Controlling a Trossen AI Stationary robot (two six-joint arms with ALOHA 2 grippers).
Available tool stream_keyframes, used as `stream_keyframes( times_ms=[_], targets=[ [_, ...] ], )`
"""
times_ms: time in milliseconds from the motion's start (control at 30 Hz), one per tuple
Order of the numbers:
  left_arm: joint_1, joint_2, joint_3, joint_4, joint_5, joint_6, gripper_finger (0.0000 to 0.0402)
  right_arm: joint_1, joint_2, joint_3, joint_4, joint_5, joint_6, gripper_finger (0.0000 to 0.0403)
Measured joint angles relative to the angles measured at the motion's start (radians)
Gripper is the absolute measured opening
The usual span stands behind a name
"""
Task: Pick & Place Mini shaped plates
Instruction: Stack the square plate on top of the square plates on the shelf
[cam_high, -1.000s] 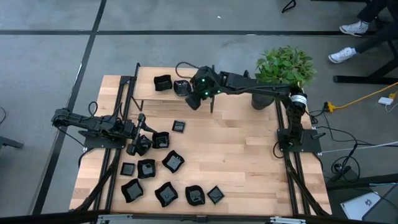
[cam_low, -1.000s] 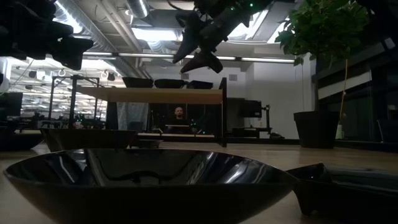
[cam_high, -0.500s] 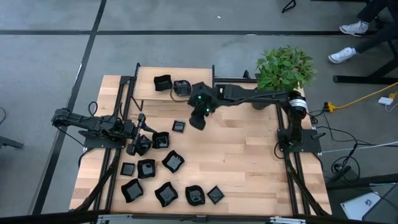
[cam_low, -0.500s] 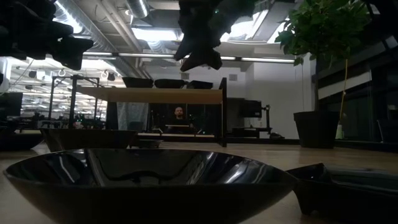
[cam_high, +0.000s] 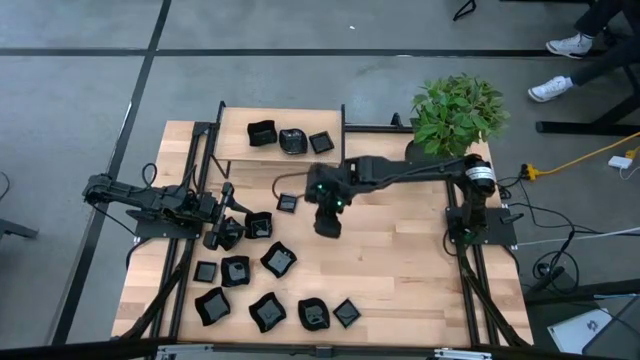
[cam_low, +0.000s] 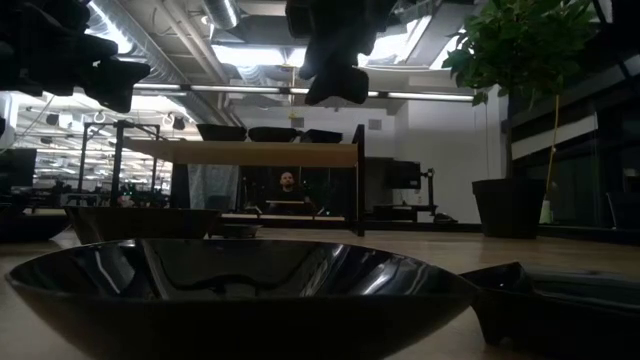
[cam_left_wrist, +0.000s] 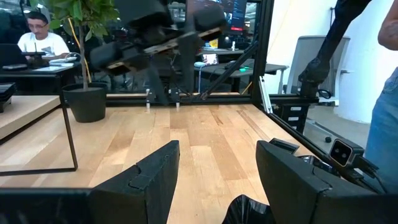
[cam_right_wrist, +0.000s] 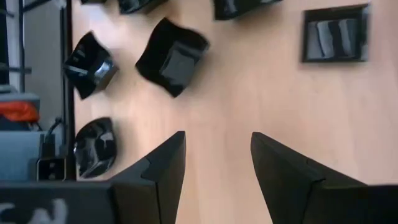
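The right gripper (cam_high: 328, 222), jaws spread and empty, hung above bare wood mid-table. Three mini shaped plates (cam_high: 291, 140) sat on the raised shelf (cam_high: 232, 122); the rest lay scattered at the table's (cam_high: 400, 260) near left, where the left gripper (cam_high: 217, 236) waited, jaws spread.

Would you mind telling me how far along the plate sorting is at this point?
Three mini plates sit on the raised shelf. The right gripper hangs open and empty above bare table, heading nowhere I can confirm. The left gripper waits open by the pile, where about ten plates remain.
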Motion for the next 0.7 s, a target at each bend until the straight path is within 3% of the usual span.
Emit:
stream_keyframes(
  times_ms=[467,700],
  targets=[
    [0.0,0.0,0.0,0.0,0.0,0.0,0.0208,0.149,0.0,-0.011,-0.148,-0.005,-0.19,0.0181],
    [0.0,0.0,0.0,0.0,0.0,0.0,0.0208,0.184,-0.001,-0.093,-0.145,-0.12,-0.213,0.0181]
  ],
)
